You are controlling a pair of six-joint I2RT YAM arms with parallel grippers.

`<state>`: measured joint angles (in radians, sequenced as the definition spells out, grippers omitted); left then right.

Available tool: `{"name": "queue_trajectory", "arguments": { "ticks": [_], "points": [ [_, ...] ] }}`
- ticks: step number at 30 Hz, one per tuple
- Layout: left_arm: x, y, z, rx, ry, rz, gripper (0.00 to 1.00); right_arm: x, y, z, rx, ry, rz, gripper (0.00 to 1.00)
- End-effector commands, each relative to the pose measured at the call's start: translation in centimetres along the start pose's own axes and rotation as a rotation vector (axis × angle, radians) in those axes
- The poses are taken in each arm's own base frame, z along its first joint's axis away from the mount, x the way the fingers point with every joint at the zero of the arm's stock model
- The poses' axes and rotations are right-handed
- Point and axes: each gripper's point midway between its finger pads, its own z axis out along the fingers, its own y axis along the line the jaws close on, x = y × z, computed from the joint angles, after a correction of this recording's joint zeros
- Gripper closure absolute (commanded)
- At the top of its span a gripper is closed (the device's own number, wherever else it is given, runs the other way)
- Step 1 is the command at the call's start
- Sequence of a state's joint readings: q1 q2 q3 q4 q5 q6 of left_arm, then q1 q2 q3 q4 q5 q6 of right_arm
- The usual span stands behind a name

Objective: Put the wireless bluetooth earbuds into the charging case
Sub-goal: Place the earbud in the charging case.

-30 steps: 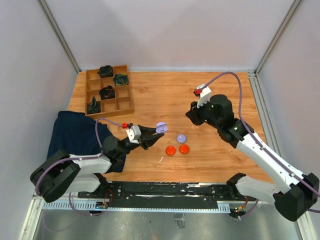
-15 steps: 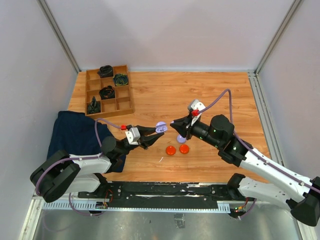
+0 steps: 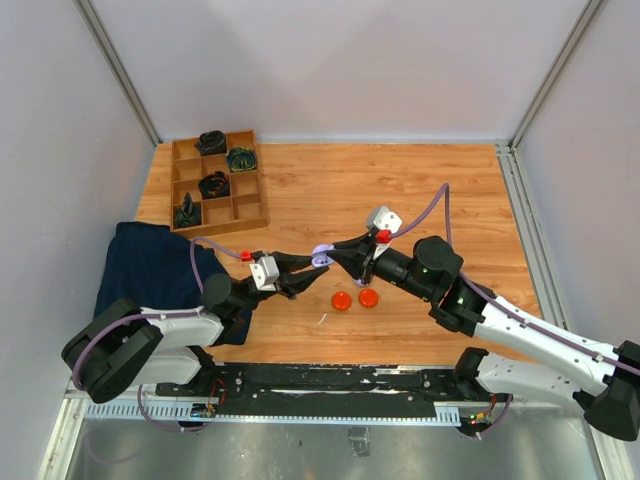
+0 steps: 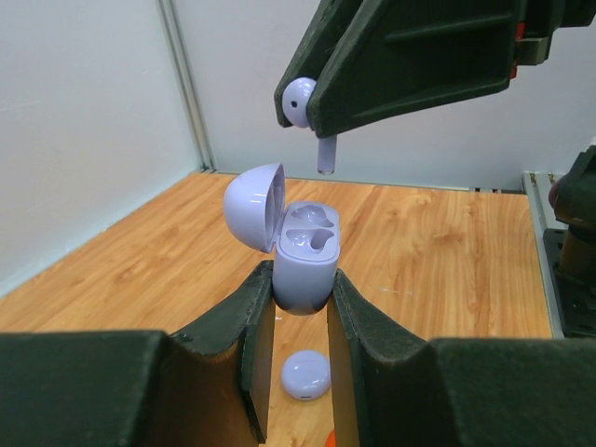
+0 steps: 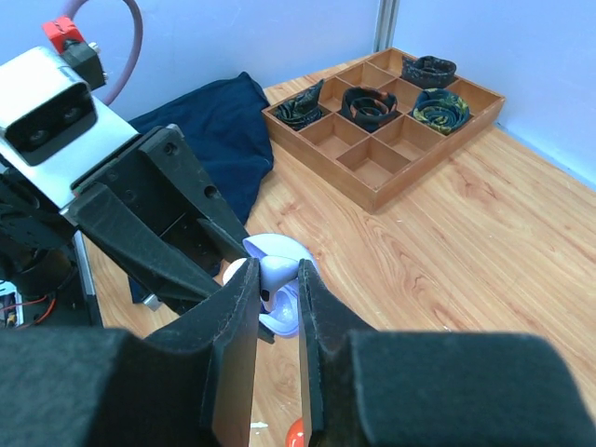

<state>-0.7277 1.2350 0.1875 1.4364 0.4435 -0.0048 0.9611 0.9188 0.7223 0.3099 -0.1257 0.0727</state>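
My left gripper [image 3: 306,263] is shut on a lavender charging case [image 3: 320,254], held above the table with its lid open. In the left wrist view the case [image 4: 307,253] sits between my fingertips [image 4: 300,307], with two empty sockets showing. My right gripper [image 3: 337,254] is shut on a lavender earbud [image 4: 301,101], stem pointing down, just above the open case and not touching it. In the right wrist view the earbud [image 5: 276,277] is pinched between the pads [image 5: 240,307], over the case lid [image 5: 279,249].
A closed lavender disc [image 4: 304,373] and two orange-red discs [image 3: 341,300] [image 3: 368,297] lie on the wood below the grippers. A wooden compartment tray [image 3: 252,190] with black coiled bundles stands at the back left. A dark blue cloth [image 3: 150,265] lies at the left.
My right arm has swung left and up, bringing the earbud from the far right to just above the open case. My left gripper has kept the case nearly still.
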Motion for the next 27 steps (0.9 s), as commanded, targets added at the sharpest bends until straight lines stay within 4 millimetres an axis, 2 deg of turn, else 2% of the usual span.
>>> {"name": "queue_trajectory", "arguments": {
  "ticks": [1,7,17,27],
  "points": [
    [-1.7,0.2,0.5,0.007,-0.065,0.028,1.0,-0.3,0.5,0.5,-0.005,-0.028,-0.026,0.84],
    [-1.8,0.2,0.6,0.002,-0.074,0.009,1.0,0.6,0.7,0.6,-0.003,-0.009,-0.025,0.84],
    [-2.0,0.5,0.6,-0.017,-0.09,-0.014,1.0,0.8,1.5,0.8,-0.033,0.001,-0.022,0.84],
    [-2.2,0.4,0.5,-0.013,-0.098,-0.02,1.0,1.4,1.4,1.1,-0.027,0.019,-0.021,0.83]
  ]
}}
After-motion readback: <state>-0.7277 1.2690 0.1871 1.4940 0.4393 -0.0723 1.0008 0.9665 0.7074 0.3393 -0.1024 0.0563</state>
